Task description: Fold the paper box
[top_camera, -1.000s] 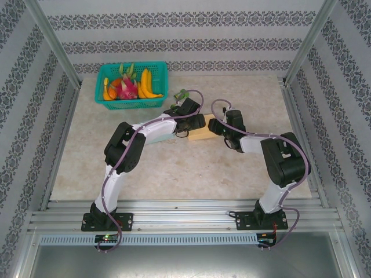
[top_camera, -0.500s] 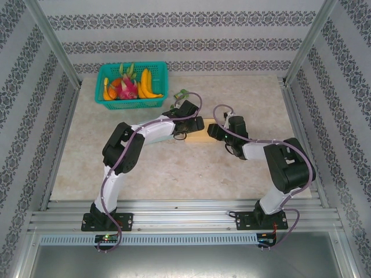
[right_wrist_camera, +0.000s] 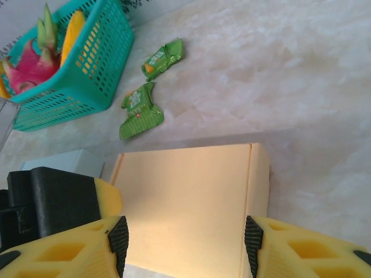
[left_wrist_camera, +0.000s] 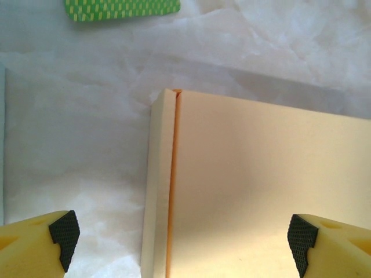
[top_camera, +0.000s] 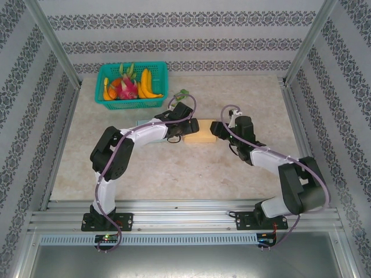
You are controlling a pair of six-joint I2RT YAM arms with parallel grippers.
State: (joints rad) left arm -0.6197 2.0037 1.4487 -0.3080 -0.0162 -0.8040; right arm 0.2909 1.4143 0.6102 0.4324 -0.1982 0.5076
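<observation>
Marbled desk point(top_camera: 174, 168) holds the tan paper box point(top_camera: 199, 132) at centre; the left gripper point(left_wrist_camera: 182, 237) at its nine o'clock gapes empty, the right gripper point(right_wrist_camera: 185, 237) at three o'clock sits half-open, empty. Best press flaps squarely.

**Cream box among yellow, teal and green**

The paper box point(top_camera: 199, 130) is pale cream-tan with an orange seam line. The left tool point(left_wrist_camera: 182, 234) and right tool point(right_wrist_camera: 184, 238) are yellow, and their pads point(left_wrist_camera: 65, 231) are black and dimpled. The worktop point(top_camera: 232, 168) is beige, marbled white. Far left, a teal mesh basket point(top_camera: 130, 103) holds yellow bananas point(top_camera: 148, 84) and a pink, green-tipped dragon fruit point(top_camera: 124, 88). The snack packets point(right_wrist_camera: 141, 111) are green. The walls point(top_camera: 185, 35) show grey floral bands on white.
</observation>
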